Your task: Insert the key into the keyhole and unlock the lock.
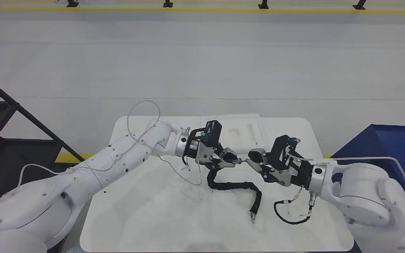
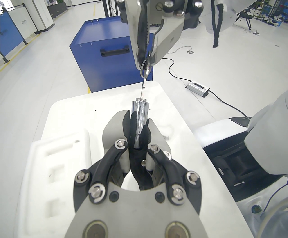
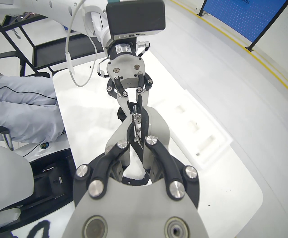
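fingers (image 2: 112, 128) on one lock (image 2: 140, 112), one key (image 2: 144, 82)

No print legible.
- Wrist sticker (image 3: 122, 48), above the tabletop (image 3: 74, 101): dark characters, too small to read.
- Dark lettering (image 3: 244, 2) on the blue board (image 3: 236, 20), on the floor beyond the tabletop: cut off at the edge.
- Base labels (image 2: 221, 171) on the black base (image 2: 234, 162), beside the tabletop: characters blurred.

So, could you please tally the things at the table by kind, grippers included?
Grippers: 2, the left gripper and the right gripper
key: 1
lock: 1
foam tray: 1
Total: 5
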Action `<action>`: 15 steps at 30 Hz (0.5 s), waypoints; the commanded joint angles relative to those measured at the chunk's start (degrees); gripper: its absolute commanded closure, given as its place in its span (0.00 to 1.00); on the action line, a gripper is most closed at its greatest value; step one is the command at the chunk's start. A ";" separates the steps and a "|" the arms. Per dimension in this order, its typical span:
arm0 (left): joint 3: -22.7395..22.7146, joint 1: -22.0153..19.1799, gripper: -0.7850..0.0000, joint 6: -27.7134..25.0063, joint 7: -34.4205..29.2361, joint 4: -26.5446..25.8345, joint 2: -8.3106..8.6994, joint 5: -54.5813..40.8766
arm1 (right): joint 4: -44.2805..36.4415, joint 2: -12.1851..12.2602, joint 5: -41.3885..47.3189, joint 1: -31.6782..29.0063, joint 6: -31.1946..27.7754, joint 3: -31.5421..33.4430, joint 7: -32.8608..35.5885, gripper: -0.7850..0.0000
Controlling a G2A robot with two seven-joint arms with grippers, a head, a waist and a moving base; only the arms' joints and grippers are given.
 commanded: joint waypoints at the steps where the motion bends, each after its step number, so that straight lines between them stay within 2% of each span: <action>1: 0.00 0.11 1.00 0.00 -0.15 0.73 -0.03 0.24 | 0.15 0.05 0.92 -0.12 0.06 0.62 -0.20 0.00; 9: 0.00 1.89 1.00 0.00 -3.30 5.01 -0.91 -0.47 | 1.40 0.30 3.36 -1.52 0.28 3.43 -1.33 0.00; 15: 0.00 3.90 1.00 0.00 -8.33 7.46 -2.15 -0.59 | 2.35 0.44 4.88 -2.14 0.35 5.01 -1.87 0.00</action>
